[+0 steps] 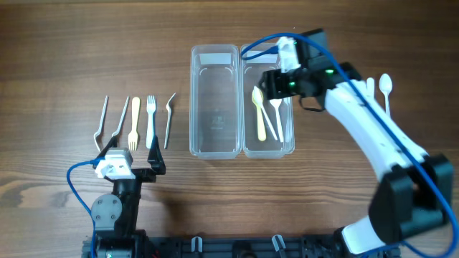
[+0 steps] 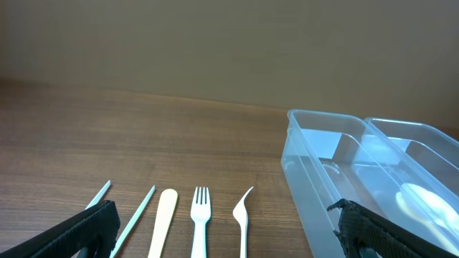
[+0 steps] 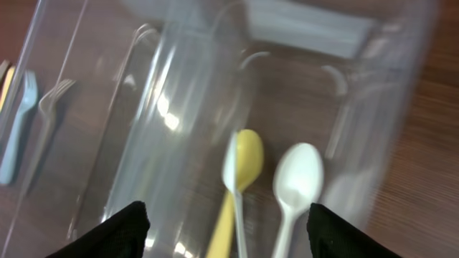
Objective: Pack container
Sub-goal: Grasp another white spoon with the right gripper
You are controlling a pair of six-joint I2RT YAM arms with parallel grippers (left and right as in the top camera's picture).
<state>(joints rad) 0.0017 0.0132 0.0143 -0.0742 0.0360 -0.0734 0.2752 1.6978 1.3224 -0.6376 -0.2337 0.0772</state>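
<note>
Right gripper (image 3: pixel 226 221) hovering over right clear container (image 1: pixel 269 153), jaws spread, empty | yellow spoon (image 3: pixel 248 152), white spoon (image 3: pixel 300 172) lying inside | left gripper (image 2: pixel 222 231) resting, jaws wide, near white fork (image 2: pixel 201 215)

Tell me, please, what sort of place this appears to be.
Probably a robotics lab bench rather than a kitchen: two robot arms work at a wood-grain table, with plastic cutlery laid in a neat row beside two clear containers.

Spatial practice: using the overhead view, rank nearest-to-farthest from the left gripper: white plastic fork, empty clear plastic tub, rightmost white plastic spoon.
1. White plastic fork, left side, just ahead of the left gripper.
2. Empty clear plastic tub, centre.
3. Rightmost white plastic spoon, far right.
</note>
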